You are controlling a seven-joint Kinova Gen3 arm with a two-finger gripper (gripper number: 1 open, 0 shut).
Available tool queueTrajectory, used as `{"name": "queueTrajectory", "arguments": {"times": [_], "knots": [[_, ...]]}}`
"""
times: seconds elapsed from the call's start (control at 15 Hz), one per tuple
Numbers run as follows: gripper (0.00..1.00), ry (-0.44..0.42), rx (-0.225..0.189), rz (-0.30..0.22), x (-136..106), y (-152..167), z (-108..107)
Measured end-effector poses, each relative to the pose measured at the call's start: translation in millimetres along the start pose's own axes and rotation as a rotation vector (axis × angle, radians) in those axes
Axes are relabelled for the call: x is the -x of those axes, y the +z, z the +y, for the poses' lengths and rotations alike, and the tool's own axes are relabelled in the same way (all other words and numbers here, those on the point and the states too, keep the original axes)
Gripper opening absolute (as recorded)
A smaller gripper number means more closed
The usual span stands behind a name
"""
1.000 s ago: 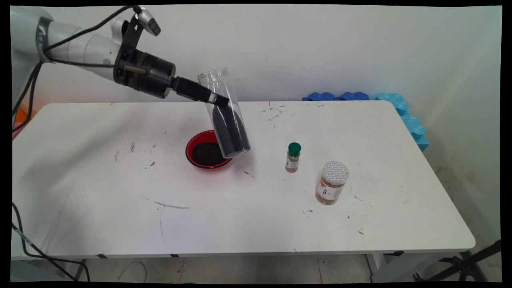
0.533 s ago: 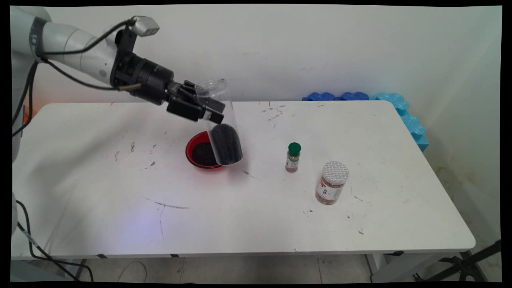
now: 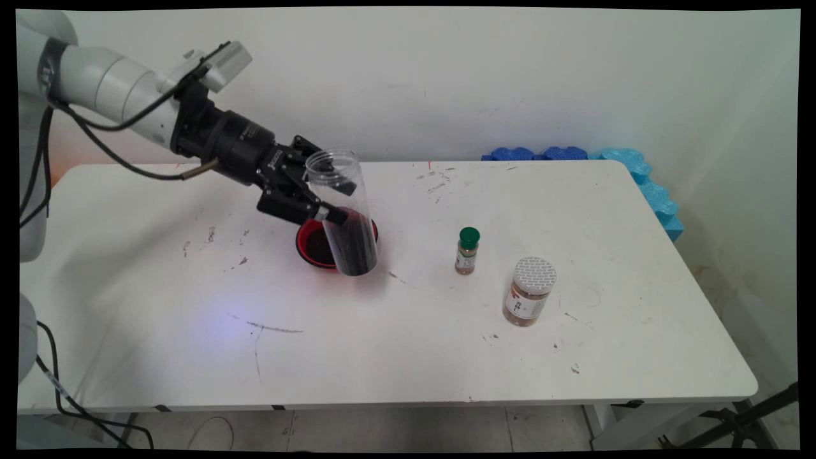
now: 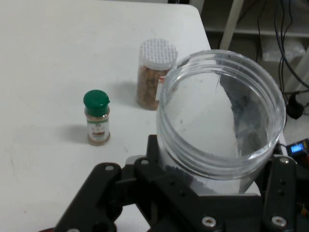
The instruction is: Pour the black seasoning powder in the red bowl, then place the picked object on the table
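Note:
My gripper (image 3: 328, 199) is shut on a clear plastic jar (image 3: 343, 213), open at the top and about half full of dark grains. The jar stands nearly upright, its top leaning slightly left, its base low over the right side of a red bowl (image 3: 308, 245) that holds more dark grains. In the hand view the jar's open mouth (image 4: 220, 116) fills the right half, with the gripper's black linkage (image 4: 193, 203) around its lower part. The bowl is mostly hidden behind the jar and the gripper in the main view.
A small spice bottle with a green cap (image 3: 467, 251) (image 4: 97, 117) stands right of the bowl. A wider jar with a white lid (image 3: 530, 291) (image 4: 152, 73) stands further right and nearer. Blue foam pieces (image 3: 637, 182) lie at the table's far right corner.
The gripper has rotated and lowered, bringing the jar from a steep tilt to nearly upright and moving it left and down over the red bowl.

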Motion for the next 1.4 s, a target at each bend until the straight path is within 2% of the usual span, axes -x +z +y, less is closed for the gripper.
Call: {"name": "queueTrajectory", "arguments": {"times": [0.47,0.67,0.93,1.4], "knots": [[0.00,0.047,-0.016,-0.033,4.8,17.2,15.2],[0.00,0.025,-0.035,-0.045,11.9,25.4,19.3],[0.00,-0.007,-0.038,-0.046,20.2,36.9,27.4],[0.00,-0.016,-0.056,-0.066,43.0,54.9,36.6]]}}
